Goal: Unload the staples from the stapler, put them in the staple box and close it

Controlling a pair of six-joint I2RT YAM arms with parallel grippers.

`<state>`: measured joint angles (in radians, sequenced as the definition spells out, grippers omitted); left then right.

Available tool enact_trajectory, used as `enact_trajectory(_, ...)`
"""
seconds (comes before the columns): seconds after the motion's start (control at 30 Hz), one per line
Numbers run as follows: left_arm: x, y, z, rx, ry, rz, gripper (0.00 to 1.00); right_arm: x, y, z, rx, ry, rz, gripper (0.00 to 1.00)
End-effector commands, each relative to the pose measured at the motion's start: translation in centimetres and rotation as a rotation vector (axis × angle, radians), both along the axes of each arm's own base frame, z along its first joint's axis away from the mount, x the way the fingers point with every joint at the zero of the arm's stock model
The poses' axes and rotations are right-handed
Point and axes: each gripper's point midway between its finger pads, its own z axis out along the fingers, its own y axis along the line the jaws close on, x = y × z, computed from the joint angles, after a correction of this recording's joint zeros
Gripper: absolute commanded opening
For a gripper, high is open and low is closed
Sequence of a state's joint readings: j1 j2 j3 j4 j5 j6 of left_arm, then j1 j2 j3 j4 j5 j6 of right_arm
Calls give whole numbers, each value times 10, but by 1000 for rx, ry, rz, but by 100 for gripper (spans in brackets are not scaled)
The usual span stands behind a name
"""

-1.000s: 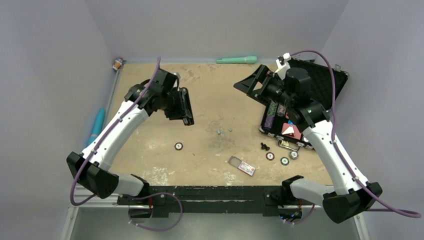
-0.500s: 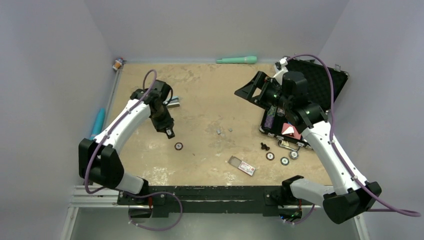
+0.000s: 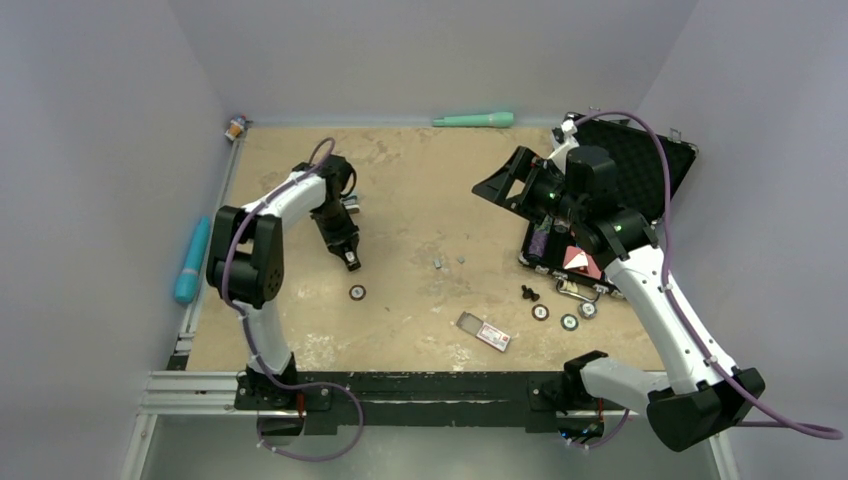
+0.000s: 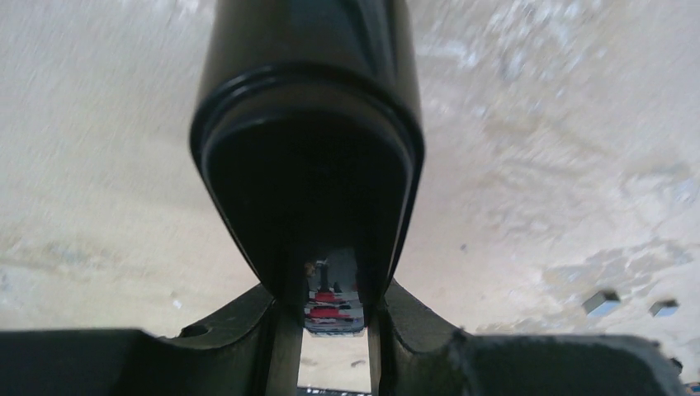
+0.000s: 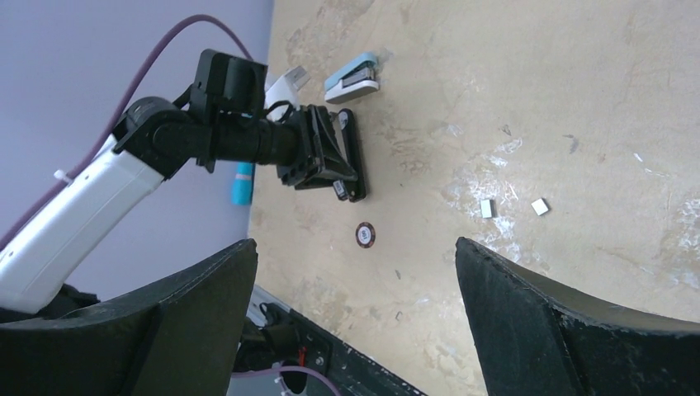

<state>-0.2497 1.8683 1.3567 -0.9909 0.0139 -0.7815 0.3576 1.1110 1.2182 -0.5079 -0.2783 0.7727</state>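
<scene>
My left gripper (image 3: pixel 338 222) is shut on the slim black stapler (image 3: pixel 347 246), which points toward the near edge, low over the tan table. In the left wrist view the stapler (image 4: pixel 309 148) fills the space between my fingers (image 4: pixel 248 330), seen end-on, with a shiny metal part at its base. The right wrist view shows the left gripper (image 5: pixel 318 153) clamping the stapler (image 5: pixel 353 161) from the side. My right gripper (image 3: pixel 512 180) is wide open and empty, raised over the table's right half (image 5: pixel 355 247). Two small silvery staple blocks (image 3: pixel 437 264) lie on the table mid-way between the arms.
A light blue stapler (image 5: pixel 353 76) lies just behind the left gripper. An open black case (image 3: pixel 640 170) stands at the right. Poker chips (image 3: pixel 357 292), a black screw (image 3: pixel 529 293) and a clear box (image 3: pixel 484 332) lie toward the front. A teal marker (image 3: pixel 473 119) lies at the back edge.
My left arm has swung in and down, bringing the stapler from a raised, level hold to a low one pointing toward the near edge. The right arm has barely moved.
</scene>
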Motion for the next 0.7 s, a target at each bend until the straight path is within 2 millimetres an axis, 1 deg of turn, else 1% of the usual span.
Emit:
enact_trajectory(0.0, 40, -10, 7, -61, -69, -17, 0, 2, -5, 1, -16, -23, -15, 94)
enact_trajectory(0.17, 64, -19, -1, -116, -53, -12, 0, 9, -4, -4, -32, -8, -16, 94)
enact_trajectory(0.23, 71, -22, -4, -134, -44, -8, 0, 12, -3, -5, -37, -4, -13, 94)
enact_trajectory(0.37, 85, -27, -1, -178, -65, -17, 0, 17, -1, -8, -49, 7, -9, 93)
enact_trajectory(0.4, 88, -28, 0, -189, -71, -23, 5, 18, -1, -8, -54, 6, -8, 93)
enact_trajectory(0.43, 90, -29, 1, -197, -77, -33, 14, 19, 0, -8, -57, 5, -5, 93)
enact_trajectory(0.5, 94, -31, 6, -209, -97, -53, 41, 21, -1, -8, -66, 1, -1, 93)
enact_trajectory(0.53, 95, -32, 10, -215, -109, -62, 52, 22, 0, -8, -71, -1, 4, 93)
enact_trajectory(0.6, 94, -34, 21, -230, -129, -73, 71, 25, -3, -8, -99, -14, 2, 93)
enact_trajectory(0.67, 89, -36, 44, -255, -171, -83, 87, 29, -8, -8, -146, -30, -5, 92)
